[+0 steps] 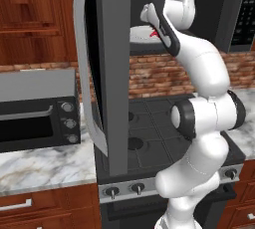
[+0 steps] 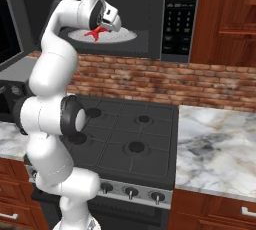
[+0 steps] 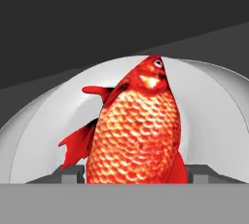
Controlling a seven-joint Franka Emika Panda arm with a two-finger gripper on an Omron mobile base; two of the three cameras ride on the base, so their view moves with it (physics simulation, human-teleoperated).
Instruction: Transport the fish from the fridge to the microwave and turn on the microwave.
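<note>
The red-orange fish (image 3: 138, 130) lies head-away over the white round plate (image 3: 209, 111) inside the open microwave (image 2: 182, 14). My gripper (image 3: 136, 174) reaches into the cavity, its two finger tips pressed against the fish's flanks, shut on it. From the right base view the fish's red tail (image 2: 96, 33) pokes out under the hand (image 2: 102, 21) above the plate (image 2: 125, 36). On the left, the microwave door (image 1: 107, 73) swings wide open toward me, and a bit of the fish (image 1: 155, 34) shows behind the wrist. The fridge is out of view.
A black stove (image 2: 130, 129) with several burners and front knobs sits directly below the microwave. A small black countertop oven (image 1: 37, 118) stands on the marble counter (image 1: 45, 168) to the left. More marble counter (image 2: 215, 144) lies to the right. Brick wall and wooden cabinets surround.
</note>
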